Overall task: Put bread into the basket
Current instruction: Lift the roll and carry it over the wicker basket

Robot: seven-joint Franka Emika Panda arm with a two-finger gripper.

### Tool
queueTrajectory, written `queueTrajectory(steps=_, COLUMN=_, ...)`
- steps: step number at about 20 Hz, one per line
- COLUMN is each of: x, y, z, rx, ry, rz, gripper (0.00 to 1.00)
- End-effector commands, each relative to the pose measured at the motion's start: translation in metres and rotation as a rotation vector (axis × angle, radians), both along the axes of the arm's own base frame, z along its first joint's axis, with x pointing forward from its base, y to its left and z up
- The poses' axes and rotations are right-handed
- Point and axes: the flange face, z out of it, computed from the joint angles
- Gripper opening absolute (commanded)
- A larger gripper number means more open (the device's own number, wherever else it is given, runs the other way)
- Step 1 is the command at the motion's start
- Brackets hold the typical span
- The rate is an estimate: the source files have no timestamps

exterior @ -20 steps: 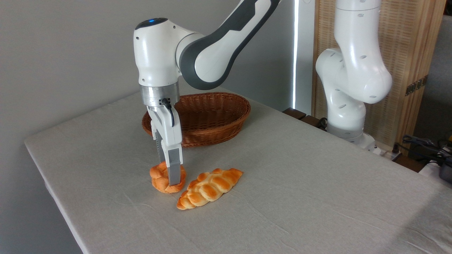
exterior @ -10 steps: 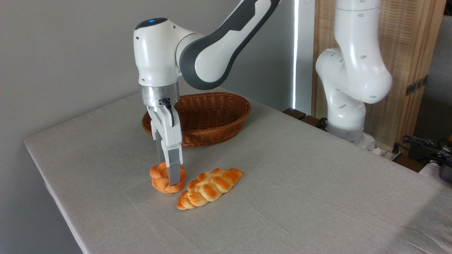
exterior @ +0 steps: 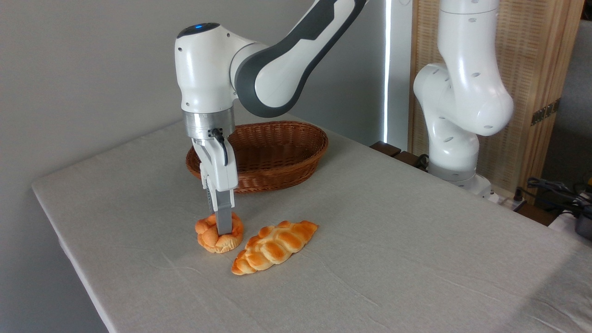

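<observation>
Now the gripper [exterior: 223, 230] points straight down, closed on the bread [exterior: 218, 237], which sits on the worktop [exterior: 393, 259] just left of the braided loaf [exterior: 274, 246]. Behind it, slightly right, waits the basket [exterior: 277, 152]. Compared with a moment ago, the fingers sit closer together and the bun looks squeezed.

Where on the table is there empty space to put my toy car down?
The big stretch of cloth right of the long loaf, running to the table's near edge, is bare. So is the left strip between the bun and the table edge. It is crowded where the end effector sits on the bun, beside the loaf and in front of the basket.
</observation>
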Motion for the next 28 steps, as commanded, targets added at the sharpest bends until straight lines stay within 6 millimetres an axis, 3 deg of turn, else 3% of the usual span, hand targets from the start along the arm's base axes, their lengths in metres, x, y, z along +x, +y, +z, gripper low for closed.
queueTrajectory(steps=1, x=0.003, y=-0.001, z=0.02, rx=-0.009, ry=-0.052, rz=-0.007, gripper=0.1)
queueTrajectory(steps=5, x=0.019, y=-0.02, z=0.095, rx=-0.056, ry=-0.173, rz=-0.02, gripper=0.1)
queueTrajectory(steps=8, x=-0.003, y=-0.055, z=0.117, rx=-0.039, ry=0.006, rz=-0.042, gripper=0.1)
queueTrajectory(steps=13, x=-0.065, y=-0.148, z=0.105, rx=0.009, ry=0.123, rz=-0.108, gripper=0.11)
queueTrajectory(steps=15, x=-0.086, y=-0.184, z=0.089, rx=0.017, ry=0.15, rz=-0.098, gripper=0.17)
queueTrajectory(steps=17, x=-0.096, y=-0.207, z=0.058, rx=0.032, ry=0.203, rz=-0.083, gripper=0.31)
queueTrajectory(steps=18, x=-0.097, y=-0.215, z=0.042, rx=0.038, ry=0.231, rz=-0.08, gripper=0.47)
queueTrajectory(steps=19, x=-0.102, y=-0.226, z=0.03, rx=0.046, ry=0.244, rz=-0.095, gripper=0.72)
queueTrajectory(steps=20, x=-0.104, y=-0.23, z=0.024, rx=0.053, ry=0.25, rz=-0.108, gripper=0.97)
queueTrajectory(steps=21, x=-0.104, y=-0.23, z=0.024, rx=0.056, ry=0.249, rz=-0.11, gripper=1.0)
queueTrajectory(steps=28, x=-0.097, y=-0.222, z=0.032, rx=0.05, ry=0.233, rz=-0.094, gripper=1.0)
